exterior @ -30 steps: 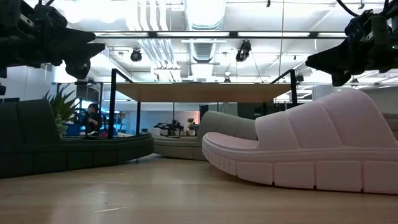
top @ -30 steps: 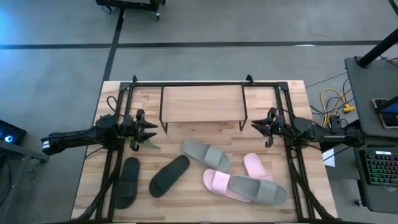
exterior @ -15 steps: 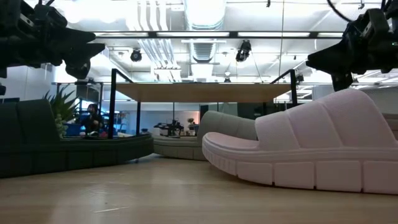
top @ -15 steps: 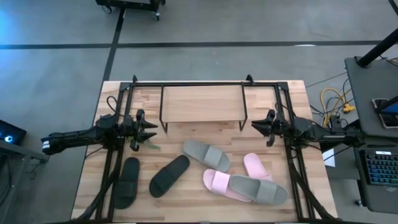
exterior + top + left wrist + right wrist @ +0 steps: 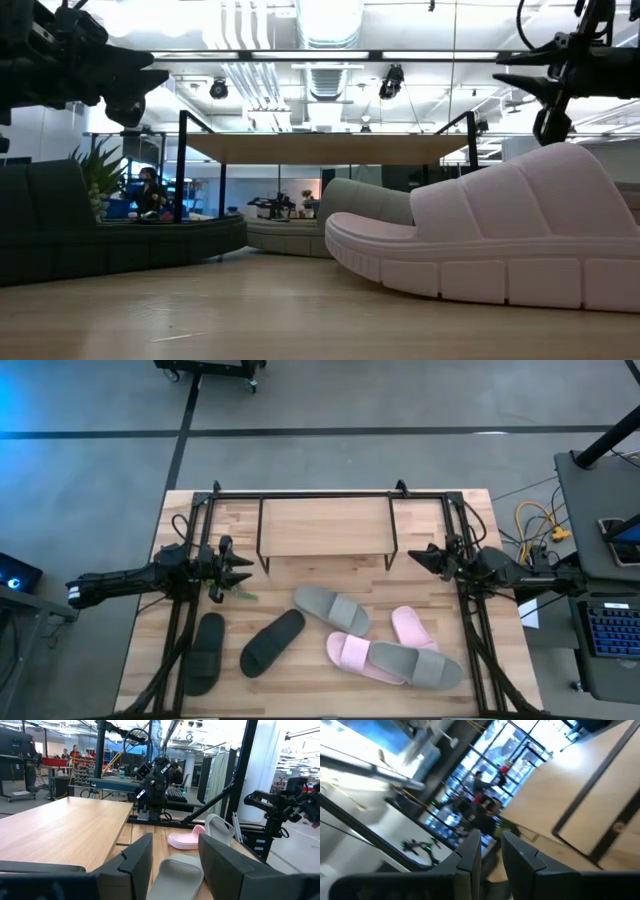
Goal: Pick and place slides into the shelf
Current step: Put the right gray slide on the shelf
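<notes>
Several slides lie sole-down on the wooden table in front of the shelf (image 5: 325, 525): two black (image 5: 205, 652) (image 5: 272, 642), two grey-green (image 5: 332, 609) (image 5: 415, 664) and two pink (image 5: 413, 627) (image 5: 347, 650). The nearer grey-green one lies partly over a pink one. My left gripper (image 5: 248, 568) (image 5: 175, 842) hovers level at the shelf's left, open and empty. My right gripper (image 5: 413, 557) (image 5: 491, 845) hovers at the shelf's right, empty, with a narrow gap between its fingers. In the low view one pink slide (image 5: 500, 240) fills the right foreground.
A black frame (image 5: 300, 493) runs around the table and the arms' bases. A bit of green plant (image 5: 240, 596) lies near my left gripper. Bare wood (image 5: 300, 685) shows along the near edge. People and furniture show in the room beyond the table.
My right gripper has rolled about the line it points along and tipped a little upward, staying at the shelf's right. The slides lie as they did.
</notes>
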Robot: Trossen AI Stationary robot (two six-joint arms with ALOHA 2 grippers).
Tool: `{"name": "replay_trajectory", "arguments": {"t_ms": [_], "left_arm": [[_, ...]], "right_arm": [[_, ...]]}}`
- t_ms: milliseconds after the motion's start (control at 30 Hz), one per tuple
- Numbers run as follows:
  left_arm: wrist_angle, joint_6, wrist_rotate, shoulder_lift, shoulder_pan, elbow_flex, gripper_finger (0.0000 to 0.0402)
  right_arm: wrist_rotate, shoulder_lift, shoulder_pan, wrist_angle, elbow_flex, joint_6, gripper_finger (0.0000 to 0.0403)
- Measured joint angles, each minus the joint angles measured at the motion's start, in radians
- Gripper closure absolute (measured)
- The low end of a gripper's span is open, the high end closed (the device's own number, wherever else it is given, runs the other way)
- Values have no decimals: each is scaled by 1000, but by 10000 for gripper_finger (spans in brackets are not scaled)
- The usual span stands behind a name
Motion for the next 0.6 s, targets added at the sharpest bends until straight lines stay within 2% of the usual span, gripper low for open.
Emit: {"name": "replay_trajectory", "arguments": {"t_ms": [167, 233, 333, 400, 500, 600], "left_arm": [[0, 0, 0, 0, 0, 0, 256], [0, 0, 0, 0, 0, 0, 256], [0, 0, 0, 0, 0, 0, 256], [0, 0, 0, 1, 0, 0, 256], [0, 0, 0, 0, 0, 0, 256], [0, 0, 0, -1, 0, 0, 256]], "right_arm": [[-25, 0, 2, 41, 0, -27, 335], [-111, 10, 2, 138, -1, -76, 335], [-306, 28, 2, 354, 0, -160, 335], [-387, 38, 3, 440, 1, -202, 335], [-382, 40, 2, 450, 1, -222, 335], [-330, 40, 0, 399, 1, -230, 335]]}}
